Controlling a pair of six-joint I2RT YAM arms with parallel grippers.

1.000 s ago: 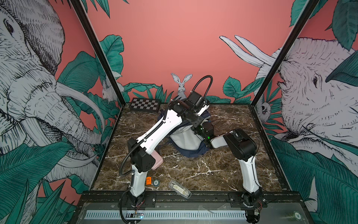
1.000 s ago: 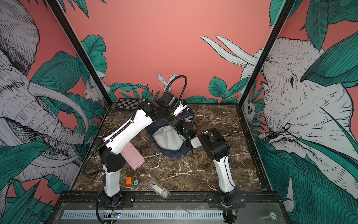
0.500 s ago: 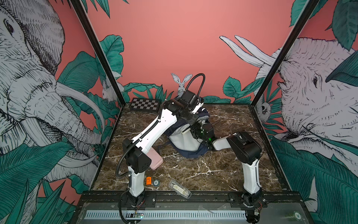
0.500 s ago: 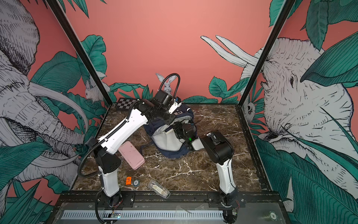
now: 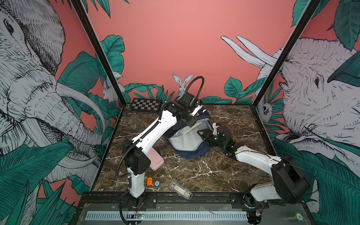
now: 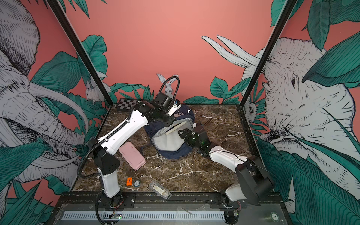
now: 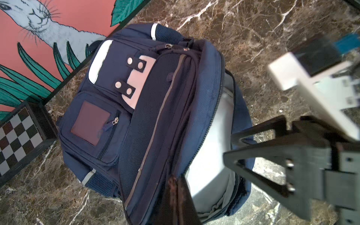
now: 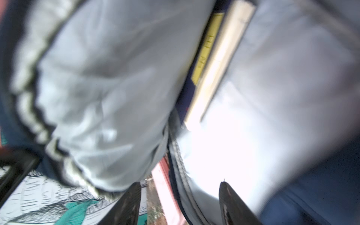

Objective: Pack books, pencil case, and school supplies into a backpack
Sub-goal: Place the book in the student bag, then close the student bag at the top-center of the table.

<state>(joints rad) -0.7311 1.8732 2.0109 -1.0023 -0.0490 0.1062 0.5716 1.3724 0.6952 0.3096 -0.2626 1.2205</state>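
Marble tabletop [image 5: 194,171] carries the soft, saggy backpack [image 7: 136,126], best taken by its zip rim [image 7: 196,155], where the left gripper [image 7: 175,185] pinches it. Thin books [image 8: 214,58] sit inside; the right gripper [image 8: 179,204] gapes empty at its mouth.

You can read "20" on the green disc [image 6: 274,215], near right. The yellow label [image 8: 207,46] on the book [image 8: 222,58] is too blurred to read.
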